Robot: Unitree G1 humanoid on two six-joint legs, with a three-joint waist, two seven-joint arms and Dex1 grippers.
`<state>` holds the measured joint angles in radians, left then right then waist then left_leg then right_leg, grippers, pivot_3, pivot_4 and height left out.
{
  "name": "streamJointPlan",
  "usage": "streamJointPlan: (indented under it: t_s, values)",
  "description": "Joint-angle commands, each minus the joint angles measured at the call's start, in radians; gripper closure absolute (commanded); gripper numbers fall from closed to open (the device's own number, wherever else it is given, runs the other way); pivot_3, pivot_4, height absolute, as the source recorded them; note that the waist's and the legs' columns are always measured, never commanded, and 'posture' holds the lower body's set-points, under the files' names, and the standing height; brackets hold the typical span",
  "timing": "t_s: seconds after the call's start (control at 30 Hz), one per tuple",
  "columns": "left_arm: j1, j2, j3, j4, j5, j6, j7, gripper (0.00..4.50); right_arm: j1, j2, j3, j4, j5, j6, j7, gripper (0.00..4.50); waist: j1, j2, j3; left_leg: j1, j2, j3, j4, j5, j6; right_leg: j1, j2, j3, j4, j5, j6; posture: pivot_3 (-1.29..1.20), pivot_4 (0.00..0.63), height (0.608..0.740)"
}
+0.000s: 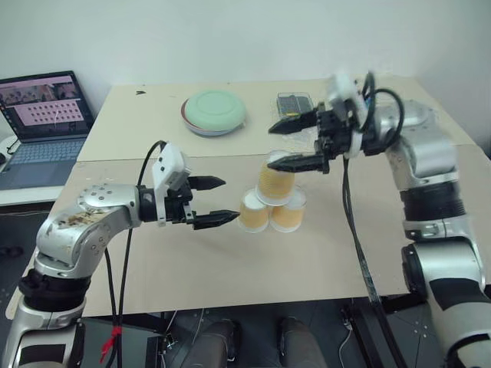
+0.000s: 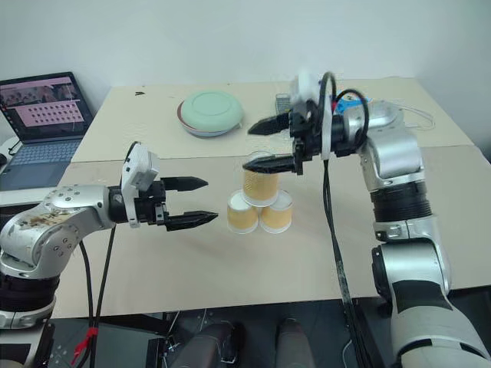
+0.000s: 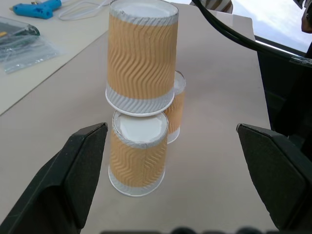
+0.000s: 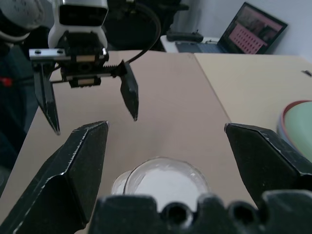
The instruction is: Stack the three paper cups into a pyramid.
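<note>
The three paper cups stand as a pyramid mid-table, all upside down. Two base cups (image 1: 253, 213) (image 1: 288, 213) sit side by side, and the top cup (image 1: 275, 184) rests across them. My right gripper (image 1: 270, 146) hovers open just above the top cup, pointing left, touching nothing. The right wrist view looks down on that cup's white base (image 4: 163, 183). My left gripper (image 1: 230, 200) is open and level, just left of the base cups and clear of them. In the left wrist view the stack (image 3: 141, 58) stands ahead between the fingers.
A pale-green bowl (image 1: 215, 111) and a clear packet (image 1: 295, 102) lie at the back of the table. A laptop (image 1: 42, 115) sits on a lower surface to the left. A blue tool (image 3: 36, 8) lies at the far right side.
</note>
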<state>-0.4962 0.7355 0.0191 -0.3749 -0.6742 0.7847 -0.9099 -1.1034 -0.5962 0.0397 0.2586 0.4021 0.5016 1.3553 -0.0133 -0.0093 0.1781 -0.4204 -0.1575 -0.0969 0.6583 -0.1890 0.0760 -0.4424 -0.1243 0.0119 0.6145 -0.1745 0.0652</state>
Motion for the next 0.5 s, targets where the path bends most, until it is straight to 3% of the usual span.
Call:
streamJointPlan:
  t_s: [0.03,0.3,0.5]
  values:
    - [-0.007,-0.023,0.057,-0.007,0.003,-0.013,0.07,0.0,-0.061,-0.064,-0.165,-0.042,0.077,0.073,-0.122,0.05,0.004,0.0,0.0,0.0,0.0,0.0,0.0,0.0,0.0,0.0,0.0,0.0,0.0,0.0,0.0,0.0,0.15,0.73]
    - [0.062,-0.133,0.275,0.018,0.088,-0.048,0.423,0.0,0.085,-0.239,-0.43,-0.114,0.073,0.208,-0.463,0.05,0.02,0.0,0.0,-0.002,0.0,0.0,-0.001,0.0,0.0,0.001,-0.001,0.0,-0.001,0.0,0.0,0.0,0.15,0.73]
    - [0.109,-0.267,0.417,0.087,0.204,-0.135,0.71,0.0,0.445,-0.26,-0.315,-0.207,-0.183,0.145,-0.719,0.05,0.025,-0.001,-0.001,-0.001,0.0,0.002,-0.002,0.0,0.0,0.001,-0.003,0.001,0.0,0.0,0.0,0.0,0.15,0.73]
